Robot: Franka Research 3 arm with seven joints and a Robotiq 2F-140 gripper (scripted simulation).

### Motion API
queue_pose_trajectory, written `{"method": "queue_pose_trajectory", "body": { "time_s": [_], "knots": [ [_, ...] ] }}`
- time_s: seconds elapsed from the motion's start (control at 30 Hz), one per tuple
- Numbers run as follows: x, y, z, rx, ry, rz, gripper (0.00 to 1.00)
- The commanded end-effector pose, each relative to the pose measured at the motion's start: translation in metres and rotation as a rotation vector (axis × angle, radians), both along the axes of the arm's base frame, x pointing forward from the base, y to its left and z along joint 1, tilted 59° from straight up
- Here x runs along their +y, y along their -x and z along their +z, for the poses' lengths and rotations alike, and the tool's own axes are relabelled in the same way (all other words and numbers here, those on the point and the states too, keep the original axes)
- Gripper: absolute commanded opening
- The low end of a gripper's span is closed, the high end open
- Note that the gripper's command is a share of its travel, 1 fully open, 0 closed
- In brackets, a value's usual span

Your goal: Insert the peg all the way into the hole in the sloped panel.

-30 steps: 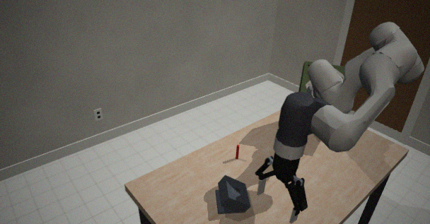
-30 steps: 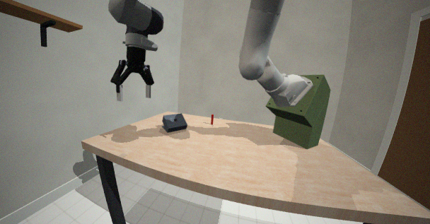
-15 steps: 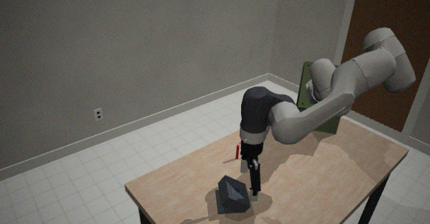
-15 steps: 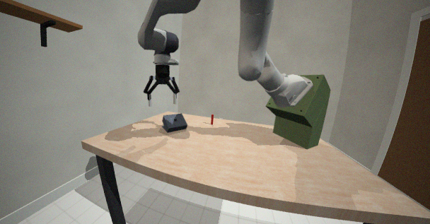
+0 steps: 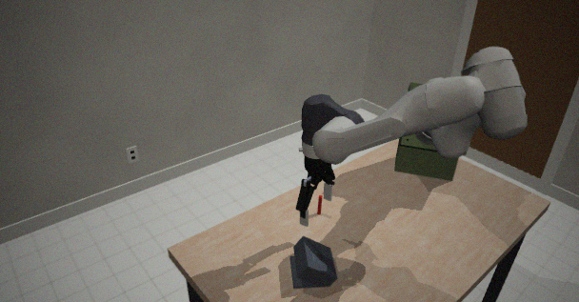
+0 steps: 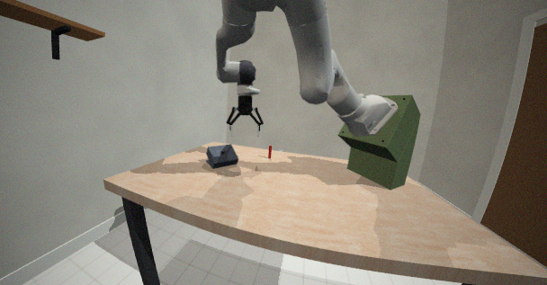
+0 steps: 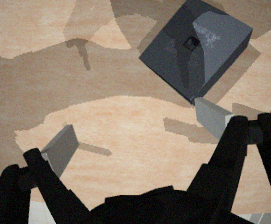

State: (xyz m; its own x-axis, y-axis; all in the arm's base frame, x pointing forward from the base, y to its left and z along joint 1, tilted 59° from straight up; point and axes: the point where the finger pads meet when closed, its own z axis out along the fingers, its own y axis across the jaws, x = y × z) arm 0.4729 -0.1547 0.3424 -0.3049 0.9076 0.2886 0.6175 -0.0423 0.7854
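1. The end effector (image 6: 245, 129) hangs above the counter (image 6: 315, 211) with its fingers spread to the full and nothing between them.
2. The peg (image 5: 320, 205), small and red, stands upright on the counter, its long axis vertical. It is untouched and not yet picked up.
3. The key relation: in the exterior view the peg lies below the fingertips and a little off to one side, toward the green mount (image 6: 387, 153) that carries the arm. In the top view it shows in the gap between the two fingers (image 5: 303, 218), but the exterior view shows the end effector well above it, so this overlap is one of line of sight only.
4. The sloped panel (image 5: 314, 262) is a dark block near the counter's edge far from the green mount. Its hole (image 7: 191, 43) shows in the wrist view as a small dark square on the slanted face. The peg does not show in the wrist view.
5. My judgement: the coming move is a short sideways shift over the peg, then a straight descent with the fingers either side of its shaft.
6. Count: one peg, one sloped panel with one hole, one arm, one end effector.
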Motion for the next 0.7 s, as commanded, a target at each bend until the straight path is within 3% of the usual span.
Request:
{"method": "queue_pose_trajectory", "body": {
  "time_s": [0.0,0.1,0.17,0.2,0.33,0.47,0.67],
  "knots": [
    [-0.023,0.013,-0.046,0.106,-0.206,-0.156,1.00],
    [-0.037,0.032,-0.087,0.167,-0.327,-0.249,1.00],
    [-0.037,0.032,-0.087,0.167,-0.327,-0.249,1.00],
    [-0.041,0.039,-0.100,0.221,-0.432,-0.330,1.00],
    [-0.051,0.064,-0.142,0.279,-0.564,-0.437,1.00],
    [-0.049,0.064,-0.143,0.345,-0.701,-0.541,1.00],
    [-0.049,0.064,-0.143,0.412,-0.835,-0.640,1.00]
  ]
}}
